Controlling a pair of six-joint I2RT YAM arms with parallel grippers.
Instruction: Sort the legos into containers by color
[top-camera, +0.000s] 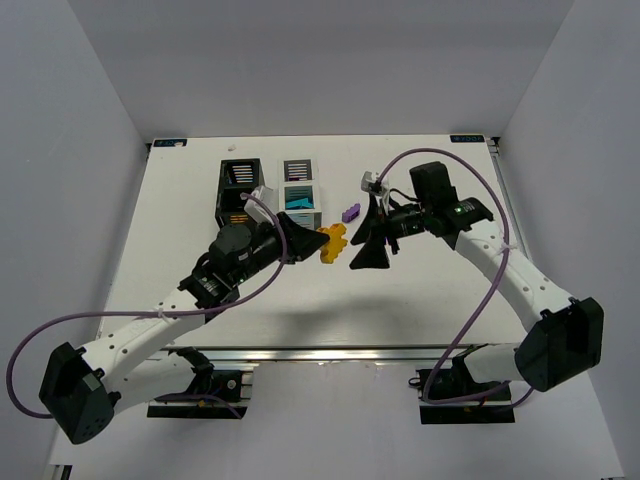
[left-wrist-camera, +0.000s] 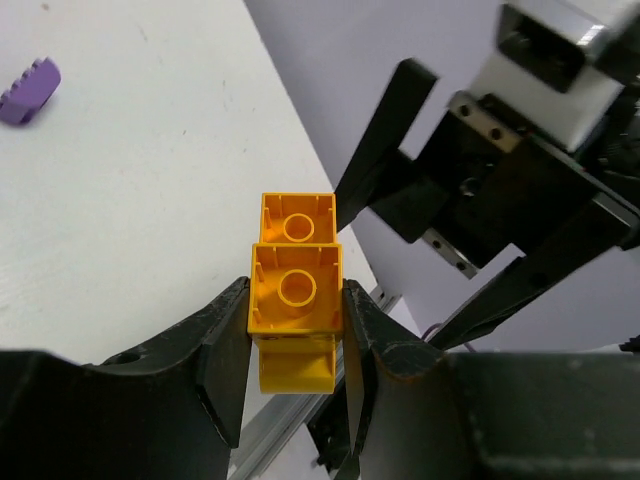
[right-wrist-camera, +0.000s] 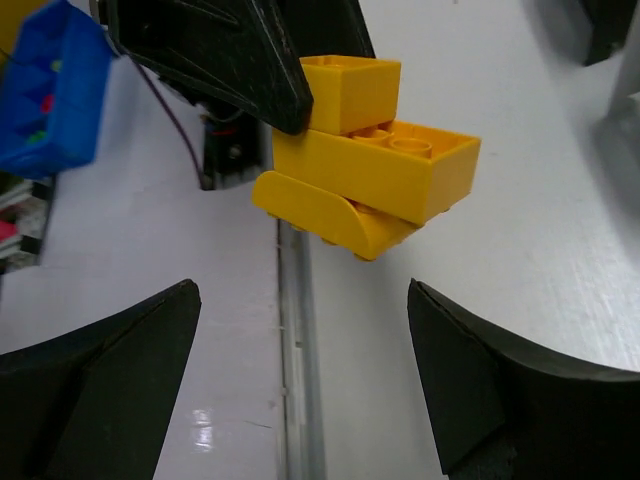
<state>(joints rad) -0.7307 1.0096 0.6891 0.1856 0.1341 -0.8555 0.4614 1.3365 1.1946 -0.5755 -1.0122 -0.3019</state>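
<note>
Found open table (top-camera: 450, 290) toward the right edge and along the near edge. Saw the left gripper (top-camera: 303, 241) clamped on the yellow-orange lego stack (top-camera: 333, 243), held off the surface near mid-table. Saw the right gripper (top-camera: 372, 240) spread wide just beside that stack, not touching. Noted a purple lego (top-camera: 350, 212) near the white container (top-camera: 300, 185). Made out teal in its near compartment. Glimpsed orange in the black container (top-camera: 238, 190) alongside, partly hidden by the arm.
</note>
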